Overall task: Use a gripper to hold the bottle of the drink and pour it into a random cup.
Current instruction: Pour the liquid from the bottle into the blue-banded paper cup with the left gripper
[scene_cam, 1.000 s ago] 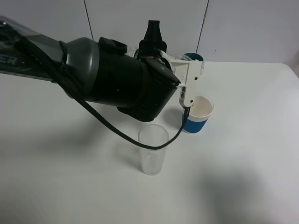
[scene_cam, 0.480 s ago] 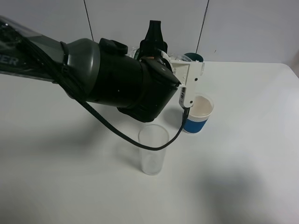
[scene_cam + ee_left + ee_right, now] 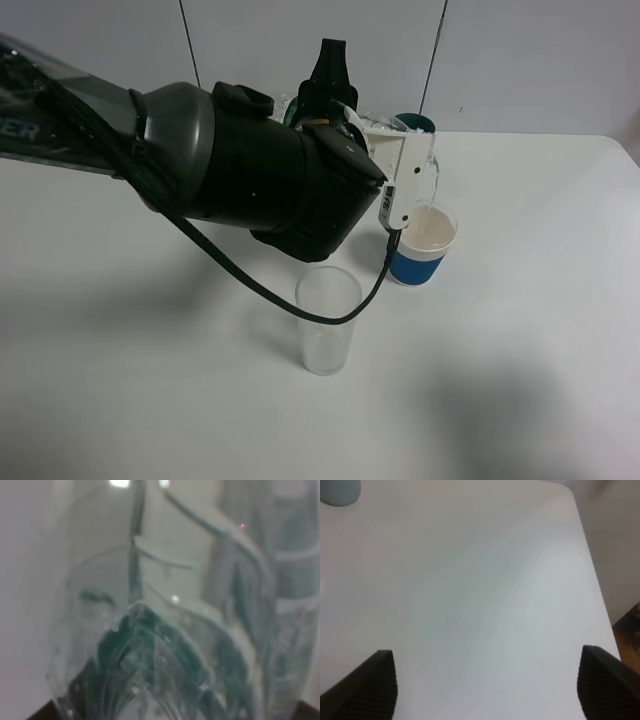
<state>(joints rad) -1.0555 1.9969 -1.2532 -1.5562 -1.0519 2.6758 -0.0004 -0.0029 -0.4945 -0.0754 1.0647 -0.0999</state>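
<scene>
Mostly blurred bottle (image 3: 160, 645), teal cup (image 3: 415, 122) behind bracket (image 3: 403, 170)

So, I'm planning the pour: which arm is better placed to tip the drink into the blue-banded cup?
Left. The left claw is shut on the bottle, close beside the cup. The right claw is open over the table, holding nothing.

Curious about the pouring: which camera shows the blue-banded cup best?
The exterior high view: the cup shows almost whole. The left wrist view shows only the bottle, the right wrist view mostly table.
</scene>
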